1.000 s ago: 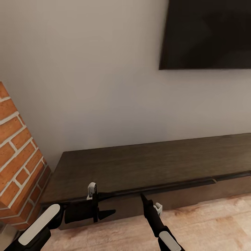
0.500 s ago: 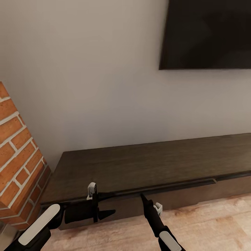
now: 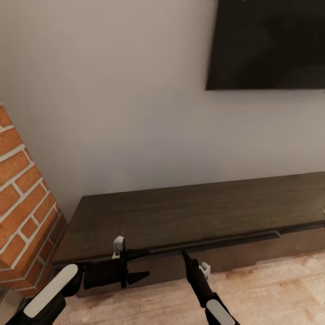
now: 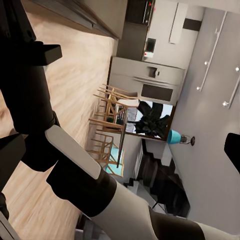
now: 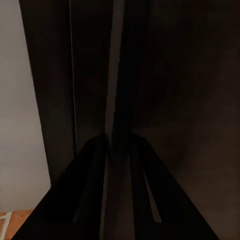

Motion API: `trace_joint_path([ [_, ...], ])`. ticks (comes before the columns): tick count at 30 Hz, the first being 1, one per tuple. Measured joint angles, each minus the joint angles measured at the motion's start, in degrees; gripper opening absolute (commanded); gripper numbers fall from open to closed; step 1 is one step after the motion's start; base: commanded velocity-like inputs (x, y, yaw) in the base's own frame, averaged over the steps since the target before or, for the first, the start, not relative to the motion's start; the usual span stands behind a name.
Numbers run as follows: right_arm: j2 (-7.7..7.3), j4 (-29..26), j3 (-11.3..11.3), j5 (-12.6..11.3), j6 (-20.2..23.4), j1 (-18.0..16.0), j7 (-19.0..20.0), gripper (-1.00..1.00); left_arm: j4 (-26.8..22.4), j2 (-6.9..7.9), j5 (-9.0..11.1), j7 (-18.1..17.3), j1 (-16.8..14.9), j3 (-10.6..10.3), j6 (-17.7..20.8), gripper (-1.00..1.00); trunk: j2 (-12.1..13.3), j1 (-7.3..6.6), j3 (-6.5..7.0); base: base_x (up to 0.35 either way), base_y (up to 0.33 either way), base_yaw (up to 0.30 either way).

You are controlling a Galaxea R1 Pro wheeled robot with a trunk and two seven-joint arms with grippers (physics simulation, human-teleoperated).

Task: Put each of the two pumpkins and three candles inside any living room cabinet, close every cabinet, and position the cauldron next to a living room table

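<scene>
The long, low dark-brown cabinet (image 3: 203,212) runs along the wall. One front (image 3: 234,253) stands slightly proud of the rest, with a thin lip along its top. My right gripper (image 3: 183,253) points up at that lip. In the right wrist view its fingers (image 5: 100,165) are drawn narrowly together, with the cabinet's (image 5: 180,75) seam edge between them. My left gripper (image 3: 141,264) hovers open just left of it, level with the cabinet front and holding nothing. The pumpkins, candles and cauldron are out of view.
A dark TV (image 3: 271,45) hangs on the wall above the cabinet. A red brick fireplace (image 3: 22,203) stands at the cabinet's left end. Light wood floor (image 3: 271,289) lies in front. The left wrist view looks past my right arm (image 4: 75,165) toward distant wooden chairs (image 4: 112,125).
</scene>
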Motion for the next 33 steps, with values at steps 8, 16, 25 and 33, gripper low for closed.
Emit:
trace_joint_path([
  [8,-0.02,-0.1,-0.5,0.0,0.3,0.0,-0.1,-1.00,0.0,0.00,0.0,0.0,0.0,0.0,0.0,1.00,0.0,-0.01,0.00,-0.049,0.000,0.000],
  [16,-0.29,-0.3,0.0,0.0,0.5,0.0,-0.2,-1.00,0.0,0.00,0.0,0.0,0.0,0.0,0.0,1.00,0.0,-0.01,0.00,-0.005,0.000,0.000],
  [25,-0.37,-0.1,-0.3,-0.1,-0.1,0.0,0.1,-1.00,0.0,0.00,0.0,0.0,0.0,0.0,0.0,1.00,0.0,0.01,0.00,-0.136,0.000,0.000],
  [33,-0.36,-0.1,-1.0,-0.5,-0.2,0.0,0.1,-1.00,0.0,0.00,-0.1,0.0,0.0,0.0,0.0,1.00,0.0,0.01,0.00,-0.155,0.000,0.000],
])
